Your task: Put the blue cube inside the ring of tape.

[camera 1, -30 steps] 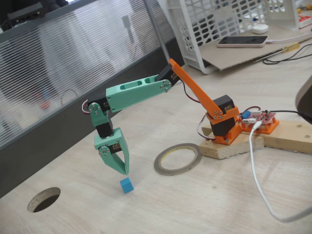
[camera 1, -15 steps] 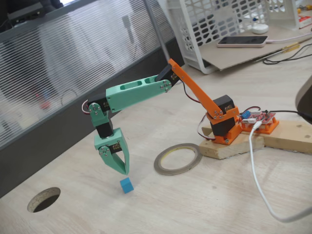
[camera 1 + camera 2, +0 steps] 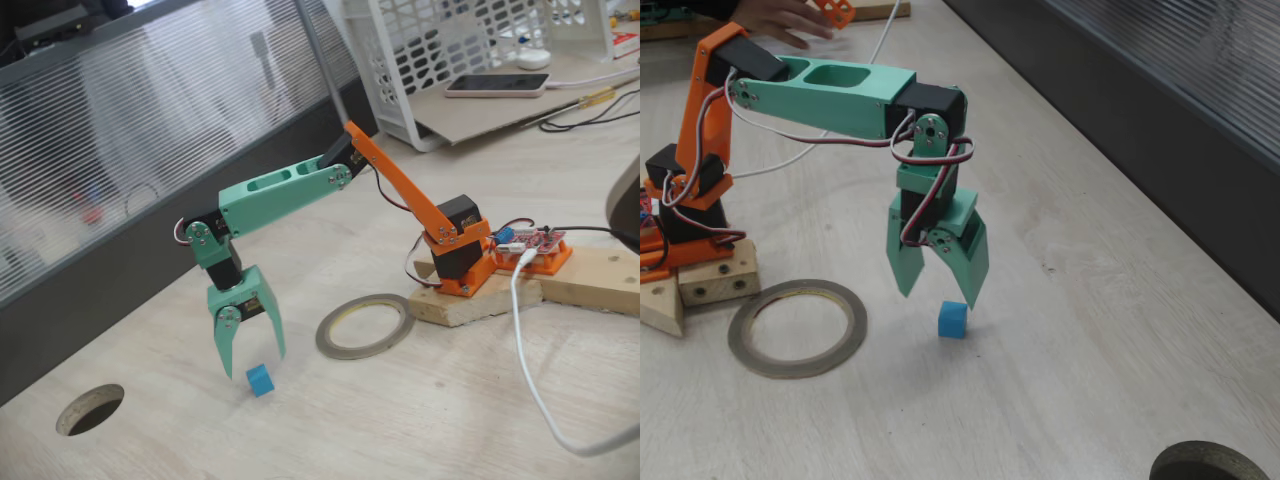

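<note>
The blue cube [image 3: 260, 379] [image 3: 952, 320] rests on the wooden table, to the left of the ring of tape [image 3: 365, 326] in one fixed view and to its right in the other. The flat grey ring of tape [image 3: 797, 327] lies near the arm's base with nothing inside it. My green gripper [image 3: 254, 364] [image 3: 939, 296] hangs just above the cube, open, its two fingers spread to either side of the cube's top. The fingertips do not touch the cube.
A dark round hole [image 3: 90, 408] [image 3: 1210, 465] is cut through the tabletop. The orange arm base stands on a wooden block [image 3: 470, 298]. A white cable [image 3: 530, 370] runs across the table. A white basket [image 3: 470, 60] and a phone [image 3: 497, 85] sit at the back.
The gripper was shut above the cube; it has opened, turned a little and come lower, so its fingers now straddle the cube's top. The cube has not moved.
</note>
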Controlling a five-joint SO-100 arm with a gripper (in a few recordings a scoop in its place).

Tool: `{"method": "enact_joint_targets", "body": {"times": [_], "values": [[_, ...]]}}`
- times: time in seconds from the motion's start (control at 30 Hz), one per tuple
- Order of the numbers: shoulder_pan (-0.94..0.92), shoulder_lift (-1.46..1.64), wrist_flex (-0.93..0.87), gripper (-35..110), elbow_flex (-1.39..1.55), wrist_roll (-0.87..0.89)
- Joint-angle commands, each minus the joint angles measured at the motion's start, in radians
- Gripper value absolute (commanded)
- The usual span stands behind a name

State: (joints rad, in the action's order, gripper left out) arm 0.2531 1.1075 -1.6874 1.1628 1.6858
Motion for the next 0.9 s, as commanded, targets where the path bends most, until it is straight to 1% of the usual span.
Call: {"method": "enact_joint_targets", "body": {"times": [0.0,0.13,0.7,0.87], "values": [[0.014,0.038,-0.066,70,0.006,0.018],[0.014,0.034,-0.063,75,0.003,0.012],[0.011,0.02,-0.057,75,-0.003,0.014],[0.011,-0.057,0.026,74,-0.003,0.017]]}}
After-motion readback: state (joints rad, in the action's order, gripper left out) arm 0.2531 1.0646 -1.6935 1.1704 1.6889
